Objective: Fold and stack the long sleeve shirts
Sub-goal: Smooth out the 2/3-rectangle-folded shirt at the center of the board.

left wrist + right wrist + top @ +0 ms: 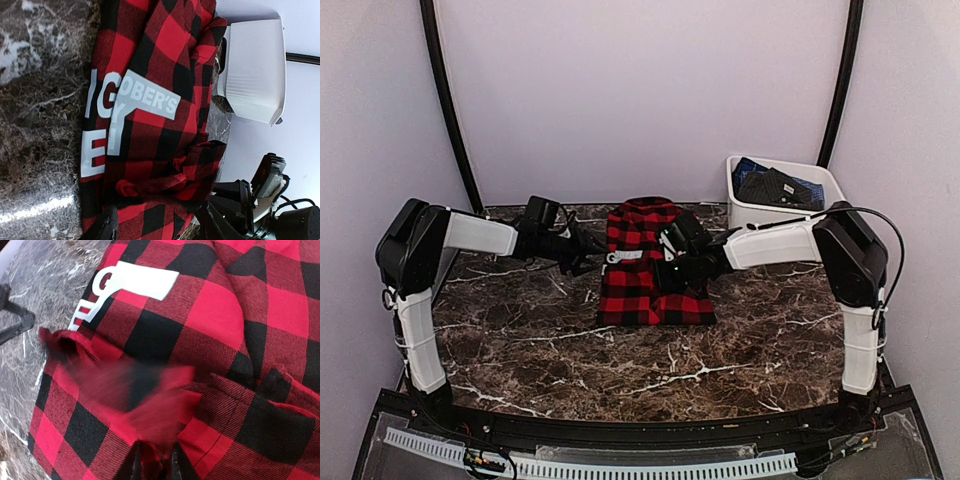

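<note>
Right gripper (154,466) fingertips are sitting closest to the right wrist lens, drawn near together & just letting go of a blurred flap of the red-and-black buffalo-check flannel shirt (632,295). Can't tell whether that flap is a sleeve or a hem. Left gripper (159,224) is hanging released, jaws wide, gripping nothing, just beside the shirt's left edge. Shirt is lying mid-table on the dark marble-look table (520,345), gathered into a narrow, part-folded rectangle, w/ a white printed label (150,102) facing up. At far right, 1 white plastic tub (760,213) is holding dark garments (775,187), well apart from the shirt.

Judgement: step in hand is prob. folding 1 flap across the shirt body. Task looks early, since only 1 shirt is out & no stack is showing.

To do it well:
- Lift the flap only enough to clear the layers below.
- Carry it toward the centre line & lay it flat w/ edges parallel.
- Let go only once the cloth is resting.
- Left gripper could be pressing the opposite edge so the bundle isn't sliding.

Risk: thick flannel bunching, or lower layers dragging along, esp. w/ a small pinch.
</note>
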`<action>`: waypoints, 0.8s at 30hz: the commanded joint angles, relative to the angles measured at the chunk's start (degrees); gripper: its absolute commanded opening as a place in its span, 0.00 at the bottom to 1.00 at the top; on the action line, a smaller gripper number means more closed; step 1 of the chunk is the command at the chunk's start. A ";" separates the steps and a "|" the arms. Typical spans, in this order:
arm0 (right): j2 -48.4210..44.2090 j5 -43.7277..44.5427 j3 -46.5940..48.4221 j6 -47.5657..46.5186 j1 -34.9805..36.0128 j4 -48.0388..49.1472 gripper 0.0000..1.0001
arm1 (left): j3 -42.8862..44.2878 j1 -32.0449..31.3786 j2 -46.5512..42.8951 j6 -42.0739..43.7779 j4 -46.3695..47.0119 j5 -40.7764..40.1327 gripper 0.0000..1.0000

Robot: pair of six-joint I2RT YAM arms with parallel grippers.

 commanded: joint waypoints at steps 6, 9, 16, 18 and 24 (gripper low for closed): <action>-3.96 0.61 -1.30 4.23 -1.00 2.51 0.49 | -2.70 0.08 -5.31 6.51 -3.29 -1.47 0.44; -4.33 3.71 -0.27 3.64 -0.98 2.01 0.52 | -2.82 -0.74 -4.96 8.29 -3.95 -1.86 0.43; -7.77 6.92 -1.74 2.81 -5.19 -1.59 0.54 | -0.79 -1.74 -2.88 12.35 -5.71 -4.15 0.43; -9.92 5.68 -4.89 2.68 -7.04 -0.34 0.51 | 0.79 -1.86 -1.48 13.40 -6.61 -4.19 0.43; -13.61 3.33 -9.65 1.24 -9.36 1.01 0.36 | 4.49 -2.92 2.13 15.51 -7.73 -4.32 0.42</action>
